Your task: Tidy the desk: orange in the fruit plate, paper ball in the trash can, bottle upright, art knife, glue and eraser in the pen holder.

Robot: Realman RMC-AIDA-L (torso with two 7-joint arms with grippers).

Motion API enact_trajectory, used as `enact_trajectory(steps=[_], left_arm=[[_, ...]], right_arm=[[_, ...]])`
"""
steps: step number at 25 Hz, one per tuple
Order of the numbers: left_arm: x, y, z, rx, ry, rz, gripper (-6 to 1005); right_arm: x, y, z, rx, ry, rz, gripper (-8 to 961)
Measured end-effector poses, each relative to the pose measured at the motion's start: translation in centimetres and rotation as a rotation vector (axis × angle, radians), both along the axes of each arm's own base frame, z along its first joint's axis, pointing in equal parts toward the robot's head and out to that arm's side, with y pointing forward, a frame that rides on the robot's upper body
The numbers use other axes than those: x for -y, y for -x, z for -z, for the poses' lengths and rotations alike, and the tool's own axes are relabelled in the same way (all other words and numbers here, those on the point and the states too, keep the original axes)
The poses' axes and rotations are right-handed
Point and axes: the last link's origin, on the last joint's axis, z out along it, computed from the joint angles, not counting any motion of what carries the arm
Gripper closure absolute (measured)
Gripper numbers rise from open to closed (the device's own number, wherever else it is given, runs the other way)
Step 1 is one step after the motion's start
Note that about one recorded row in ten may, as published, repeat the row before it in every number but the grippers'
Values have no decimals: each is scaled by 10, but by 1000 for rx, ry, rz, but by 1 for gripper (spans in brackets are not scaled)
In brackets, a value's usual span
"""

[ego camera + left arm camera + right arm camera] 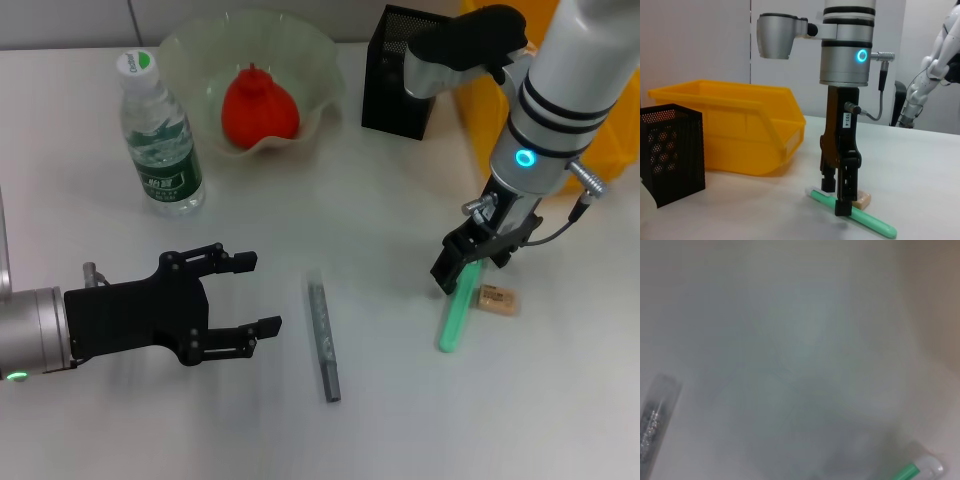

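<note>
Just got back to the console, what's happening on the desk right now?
The right claw is down on the glue, its fingers straddling the stick, which still lies on the desk beside the eraser. The left claw hovers open near the art knife. The orange already sits in the fruit plate and the bottle stands upright.
</note>
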Motion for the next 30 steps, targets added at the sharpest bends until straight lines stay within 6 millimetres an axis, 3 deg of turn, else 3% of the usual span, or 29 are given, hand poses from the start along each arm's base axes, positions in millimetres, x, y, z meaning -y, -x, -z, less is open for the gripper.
enact_trajectory(steps=[26,30], left_arm=[[-1,0,-1,-3,-1,4,197],[-1,0,-1,-3,-1,4,197]], right_arm=[[2,0,4,13,15,-18,173],[2,-1,5,12,17,-15,289]])
